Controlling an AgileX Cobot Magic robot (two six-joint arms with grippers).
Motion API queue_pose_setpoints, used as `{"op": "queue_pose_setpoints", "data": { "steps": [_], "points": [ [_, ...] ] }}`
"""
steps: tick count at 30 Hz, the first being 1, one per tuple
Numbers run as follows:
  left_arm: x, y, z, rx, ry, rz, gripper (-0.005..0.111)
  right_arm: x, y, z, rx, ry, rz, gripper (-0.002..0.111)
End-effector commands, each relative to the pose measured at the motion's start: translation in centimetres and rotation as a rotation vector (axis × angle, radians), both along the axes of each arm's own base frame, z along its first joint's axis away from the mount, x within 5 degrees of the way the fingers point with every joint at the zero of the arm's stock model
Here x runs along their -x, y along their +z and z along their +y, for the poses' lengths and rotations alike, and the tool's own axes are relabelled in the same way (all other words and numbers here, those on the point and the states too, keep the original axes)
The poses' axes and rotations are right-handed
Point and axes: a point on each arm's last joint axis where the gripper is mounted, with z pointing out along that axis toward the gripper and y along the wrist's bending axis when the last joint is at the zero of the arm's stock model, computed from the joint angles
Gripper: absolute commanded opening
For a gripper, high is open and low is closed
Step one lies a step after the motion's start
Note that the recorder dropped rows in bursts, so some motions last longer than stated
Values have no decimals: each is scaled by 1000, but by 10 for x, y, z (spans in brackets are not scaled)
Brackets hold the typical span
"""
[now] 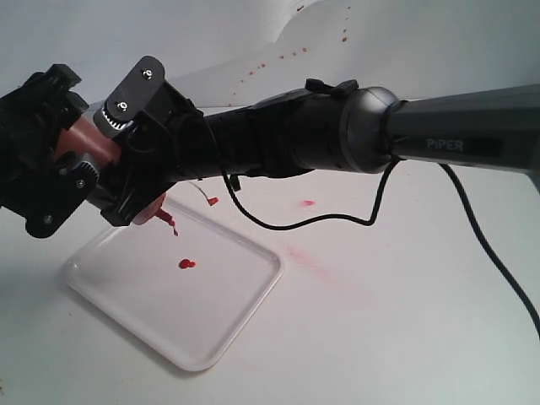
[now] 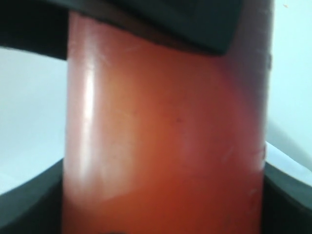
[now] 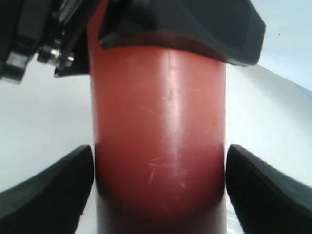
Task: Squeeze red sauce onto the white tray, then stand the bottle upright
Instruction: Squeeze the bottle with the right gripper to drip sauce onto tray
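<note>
The bottle (image 1: pixel 84 135) hangs tilted above the white tray (image 1: pixel 211 333), its red nozzle (image 1: pixel 162 211) pointing down over the tray's far left part. A strand of red sauce (image 1: pixel 174 226) hangs from the nozzle, and a small glossy blob (image 1: pixel 186 264) lies on the tray below. My left gripper (image 1: pixel 59 156) is shut on the bottle's body (image 2: pixel 161 146). My right gripper (image 1: pixel 126 181) reaches across from the right and is shut on the bottle (image 3: pixel 158 136) nearer the nozzle, with black fingers (image 3: pixel 53 185) pressed on both sides. The tethered cap (image 1: pixel 212 201) dangles beside it.
Faint pink smears (image 1: pixel 305 257) mark the table right of the tray. A row of red specks (image 1: pixel 278 59) dots the white backdrop. A black cable (image 1: pixel 304 224) sags from the right arm (image 1: pixel 456 135), which spans the view above the table.
</note>
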Motion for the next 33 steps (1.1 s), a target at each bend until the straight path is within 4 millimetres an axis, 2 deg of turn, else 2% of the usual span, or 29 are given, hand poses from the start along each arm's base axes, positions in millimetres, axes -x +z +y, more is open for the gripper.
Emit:
{"op": "queue_pose_setpoints", "data": {
  "steps": [1,5,20,22,23,26,31,33],
  "points": [
    [-1,9,1,5,30,-39,0,1,2,1,9,15,-26,84],
    [-1,9,1,7,30,-39,0,1,2,1,9,15,-26,88],
    [-1,9,1,8,32,-39,0,0,3,1,6,-8,-22,87],
    [-1,9,1,8,32,-39,0,-1,3,1,4,-18,-19,84],
    [-1,9,1,8,32,-39,0,-1,3,1,-1,-22,-14,81],
    [-1,9,1,9,30,-38,0,-2,2,1,-2,-23,-10,59],
    [0,9,1,11,27,-37,0,-3,-8,3,2,-23,16,12],
    [0,9,1,11,27,-37,0,-3,-14,3,10,-23,24,0]
  ]
}}
